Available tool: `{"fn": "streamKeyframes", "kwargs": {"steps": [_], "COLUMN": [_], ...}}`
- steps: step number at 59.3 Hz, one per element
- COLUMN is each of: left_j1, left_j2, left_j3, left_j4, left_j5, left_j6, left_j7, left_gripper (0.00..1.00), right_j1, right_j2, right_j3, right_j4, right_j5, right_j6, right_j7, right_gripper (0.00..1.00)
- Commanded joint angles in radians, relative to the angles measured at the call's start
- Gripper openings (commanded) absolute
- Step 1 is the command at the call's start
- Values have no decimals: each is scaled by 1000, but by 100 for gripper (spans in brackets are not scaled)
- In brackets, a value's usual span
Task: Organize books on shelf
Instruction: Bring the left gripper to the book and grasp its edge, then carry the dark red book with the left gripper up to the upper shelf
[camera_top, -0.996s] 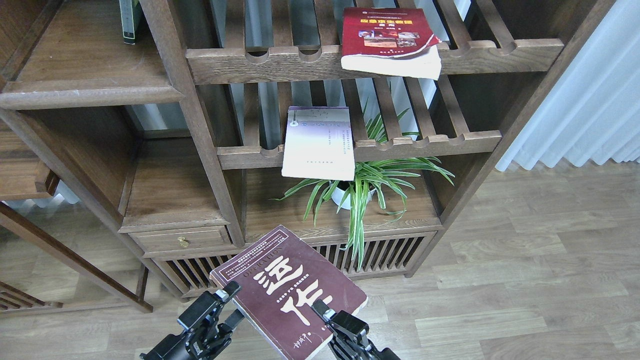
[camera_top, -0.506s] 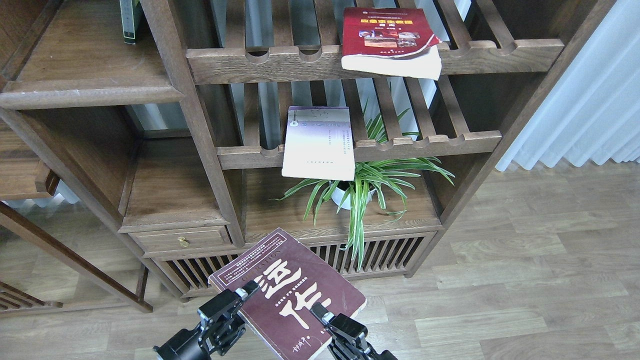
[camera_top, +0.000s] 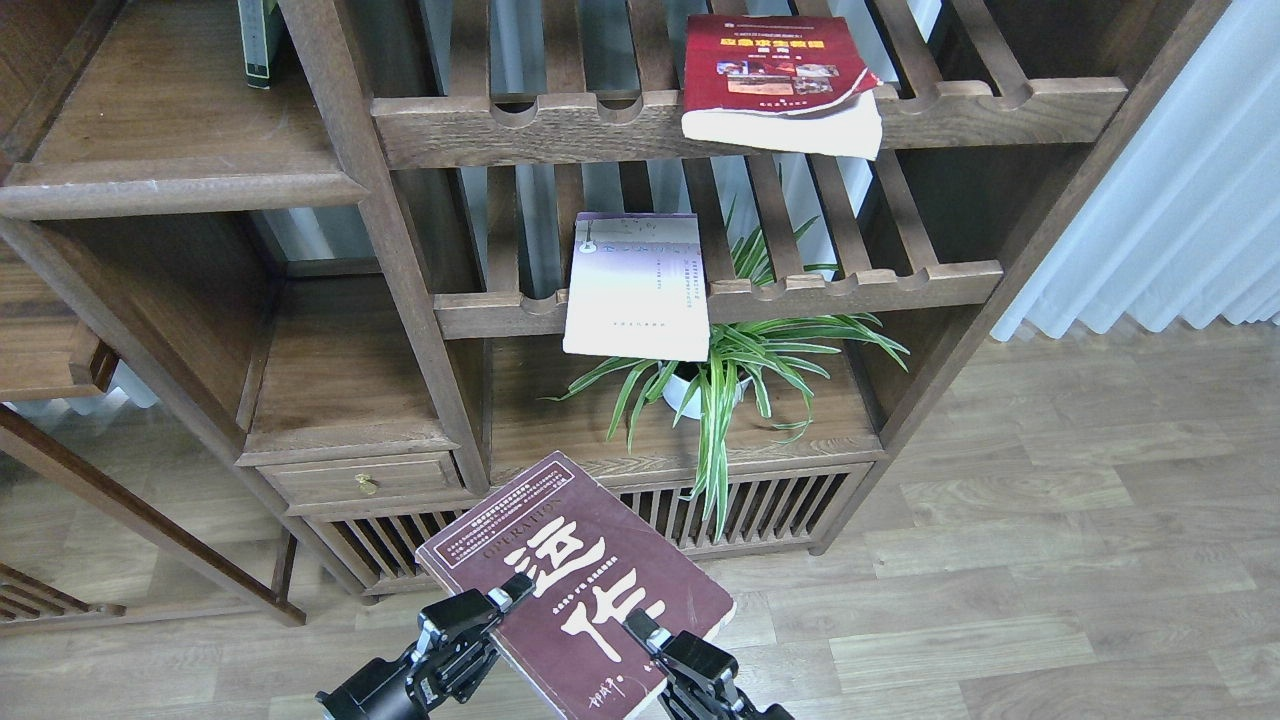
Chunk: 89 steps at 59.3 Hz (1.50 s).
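Both pincers clamp the maroon paperback with big white characters (camera_top: 575, 585) low and near, left pincer (camera_top: 495, 600) on its left edge, right pincer (camera_top: 645, 638) on its near-right edge, apparently steadying it flat for the solid dark-brown shelf board (camera_top: 180, 130) far left.

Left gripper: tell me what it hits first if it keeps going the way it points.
The left gripper points up-right, and its fingertips already overlap the maroon book, so it would probably meet that first; depth is unclear.
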Motion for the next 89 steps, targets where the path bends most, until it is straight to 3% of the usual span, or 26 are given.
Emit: {"fn": "streamKeyframes", "kwargs": {"steps": [1,19,32,54,63,66,89], "left_j1": [0,0,28,21,-57,-103,-451], "left_j2": [17,99,215,389,430,471,680], "left_j3": [-21,-119,-189,-478,-574,-587,-568], "left_j4": [-13,-45,-153,-150,-150,-150,-148], "left_j5": [0,0,15,92,84,78,35], "left_j6": [0,0,0,0,0,0,0], "left_j7": [0,0,0,0,0,-27,-41], "left_gripper": [4,4,3,3,3,3,4], "right_j1": [2,3,5,11,11,12,17], "right_j2": [-1,-1,1,1,1,1,1], "right_j3": [-14,-11,-11,-12,-12,-14,-14], "right_j4": [3,-4,-35,-78,-96,-106,-115], "right_j5": [-72,-78,-81,-86,-87,-89,-96], "right_j6": [0,0,0,0,0,0,0], "right_j7": [4,4,4,3,3,3,3], "right_gripper": [99,99,99,99,99,99,99]}}
